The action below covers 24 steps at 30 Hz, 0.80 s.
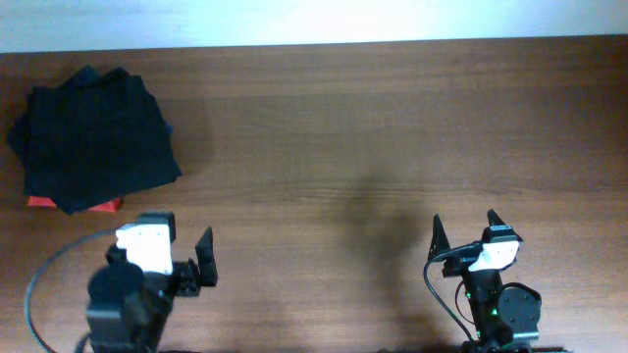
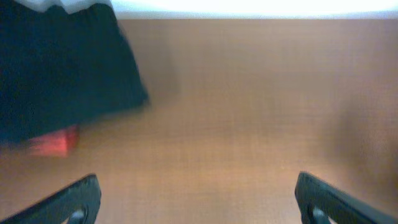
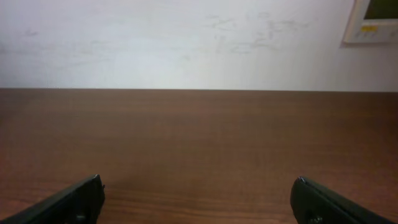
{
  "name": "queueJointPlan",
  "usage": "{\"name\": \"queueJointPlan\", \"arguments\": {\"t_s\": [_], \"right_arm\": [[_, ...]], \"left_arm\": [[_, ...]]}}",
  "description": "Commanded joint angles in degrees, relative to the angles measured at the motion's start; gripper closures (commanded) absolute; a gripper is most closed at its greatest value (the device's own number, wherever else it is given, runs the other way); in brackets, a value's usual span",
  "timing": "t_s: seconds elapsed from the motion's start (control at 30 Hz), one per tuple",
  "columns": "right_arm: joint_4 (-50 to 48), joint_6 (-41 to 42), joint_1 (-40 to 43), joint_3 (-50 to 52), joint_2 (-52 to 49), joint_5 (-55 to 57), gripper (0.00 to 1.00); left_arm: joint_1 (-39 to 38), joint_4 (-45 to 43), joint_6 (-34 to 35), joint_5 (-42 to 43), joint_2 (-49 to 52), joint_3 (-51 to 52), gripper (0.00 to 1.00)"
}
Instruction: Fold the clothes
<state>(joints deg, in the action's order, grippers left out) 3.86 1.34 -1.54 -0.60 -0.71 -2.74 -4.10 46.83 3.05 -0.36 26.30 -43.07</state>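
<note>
A folded pile of dark fabric (image 1: 93,137) lies at the table's far left. Its top layers look black, and a bluish edge (image 1: 169,127) shows at the right side. I cannot tell the garments in it apart, and I see no pale trim. The pile also fills the upper left of the left wrist view (image 2: 62,68), blurred. My left gripper (image 1: 188,265) (image 2: 199,199) is open and empty, near the front edge, below the pile. My right gripper (image 1: 466,230) (image 3: 199,199) is open and empty at the front right, over bare wood.
A small flat red item (image 1: 39,203) (image 2: 53,143) pokes out from under the pile's front edge. The brown wooden table (image 1: 373,147) ends at a white wall at the back. A grey cable (image 1: 44,270) loops by the left arm.
</note>
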Motion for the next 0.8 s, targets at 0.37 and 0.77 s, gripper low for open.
{"name": "queueJointPlan", "arguments": {"t_s": [0.37,0.77], "right_arm": [[0.48,-0.04,-0.33,0.28,0.46,0.63,0.01],[0.48,-0.07,-0.33,0.28,0.46,0.63,0.01]], "left_arm": [[-0.24,-42.10,-0.02,0.76,-26.01,42.53,0.01],[-0.24,-42.10,-0.02,0.76,-26.01,42.53,0.01]]}}
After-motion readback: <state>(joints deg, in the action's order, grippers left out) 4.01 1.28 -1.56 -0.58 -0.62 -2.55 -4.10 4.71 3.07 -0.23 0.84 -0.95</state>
